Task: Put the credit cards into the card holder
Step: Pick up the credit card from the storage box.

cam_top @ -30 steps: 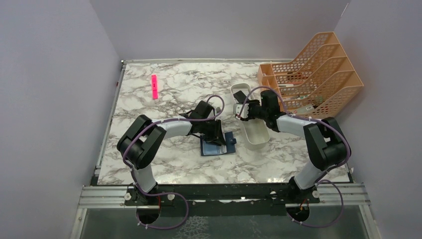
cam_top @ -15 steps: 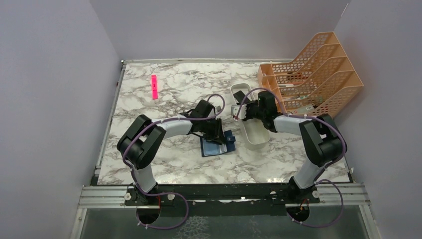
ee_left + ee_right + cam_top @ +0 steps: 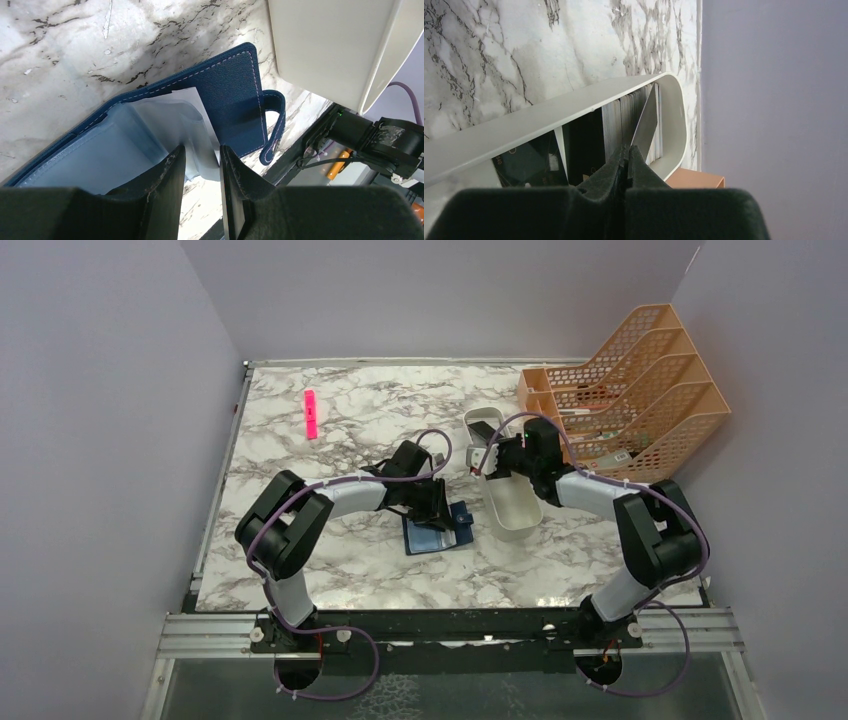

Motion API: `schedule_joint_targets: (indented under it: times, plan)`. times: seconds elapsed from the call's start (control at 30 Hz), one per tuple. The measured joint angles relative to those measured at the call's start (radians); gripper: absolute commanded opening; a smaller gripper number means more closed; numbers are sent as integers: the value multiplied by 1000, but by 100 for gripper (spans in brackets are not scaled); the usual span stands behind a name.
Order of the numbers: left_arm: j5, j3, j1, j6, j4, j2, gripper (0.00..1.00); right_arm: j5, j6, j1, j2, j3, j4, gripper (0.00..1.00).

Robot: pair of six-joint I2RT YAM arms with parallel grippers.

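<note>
**Card Pinched, Holder Near-Left**

Nearest us, the left gripper's [image 3: 201, 152] jaws stand slightly apart astride the open card holder's [image 3: 235, 100] pale sleeves; we cannot tell whether they grip. Just beyond, in the white tray [image 3: 574, 107], the right gripper [image 3: 628, 150], pressed shut, pinches one credit card [image 3: 647, 117] on edge. The holder lies near-left of it, pocket mouths visible.
</note>
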Motion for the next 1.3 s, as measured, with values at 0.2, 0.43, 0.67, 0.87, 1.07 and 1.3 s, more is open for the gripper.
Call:
schedule_joint_targets:
  times: [0.2, 0.43, 0.67, 0.87, 1.07, 1.3]
  plan:
    - [0, 0, 0, 2, 0, 0, 34, 0, 18, 0, -43, -4, -6, 1]
    - [-1, 0, 0, 3, 0, 0, 34, -1, 82, 0, -128, -33, -10, 1]
    - [-5, 0, 0, 3, -1, 2, 35, -3, 188, 0, -189, -72, -10, 1]
    - [-20, 10, 0, 2, -1, 2, 35, -4, 382, 2, -269, -89, 12, 1]
    - [-39, 14, 0, -1, 0, 2, 35, 8, 695, 6, -332, -70, 21, 1]
    - [-64, 14, 0, -10, 7, -5, 35, 0, 1012, 11, -434, -82, 7, 1]
